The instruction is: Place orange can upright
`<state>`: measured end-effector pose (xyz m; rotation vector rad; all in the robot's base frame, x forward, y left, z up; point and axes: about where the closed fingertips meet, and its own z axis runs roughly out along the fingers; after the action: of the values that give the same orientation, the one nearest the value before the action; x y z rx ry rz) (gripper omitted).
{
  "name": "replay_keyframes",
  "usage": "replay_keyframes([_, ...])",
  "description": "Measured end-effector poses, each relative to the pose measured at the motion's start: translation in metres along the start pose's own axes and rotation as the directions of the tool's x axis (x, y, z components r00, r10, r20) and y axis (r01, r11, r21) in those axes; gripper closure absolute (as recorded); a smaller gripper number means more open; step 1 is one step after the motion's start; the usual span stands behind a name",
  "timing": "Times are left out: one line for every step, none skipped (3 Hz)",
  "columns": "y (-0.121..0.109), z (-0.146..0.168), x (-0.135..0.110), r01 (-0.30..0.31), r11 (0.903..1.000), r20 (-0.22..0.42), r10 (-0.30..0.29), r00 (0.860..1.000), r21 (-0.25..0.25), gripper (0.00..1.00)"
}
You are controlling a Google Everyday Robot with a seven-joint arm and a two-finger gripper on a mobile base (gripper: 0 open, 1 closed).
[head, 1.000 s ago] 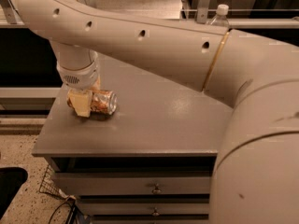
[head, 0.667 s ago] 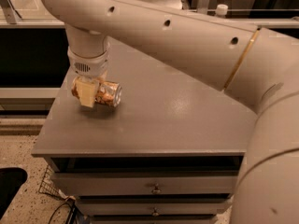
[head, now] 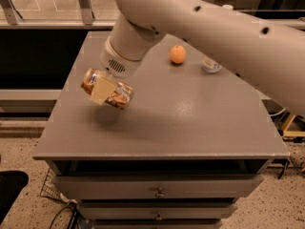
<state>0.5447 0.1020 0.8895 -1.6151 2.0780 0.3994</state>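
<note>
The orange can (head: 90, 81), with its orange-brown mottled label, lies on its side in my gripper (head: 104, 90), held in the air above the left part of the grey cabinet top (head: 190, 123). Its shadow falls on the surface just below. One pale finger (head: 102, 90) crosses the middle of the can; the other is hidden behind it. The gripper is shut on the can. My white arm reaches in from the upper right.
A round orange fruit (head: 177, 54) sits at the back middle of the top. A small white and blue object (head: 210, 65) lies to its right. A bottle cap (head: 228, 7) shows behind the arm. Drawers (head: 158, 192) are below the front edge.
The can was resting on the cabinet top at the left; now my gripper has lifted it off the surface and the arm has risen, uncovering the fruit behind.
</note>
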Motion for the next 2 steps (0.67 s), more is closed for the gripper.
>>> replay_keyframes([0.005,0.007,0.006,-0.008,0.9988,0.204,0.018,0.979,-0.048,1.0])
replay_keyframes([-0.008,-0.003,0.005,-0.066,0.9969,0.429,0.078,0.9,-0.043,1.0])
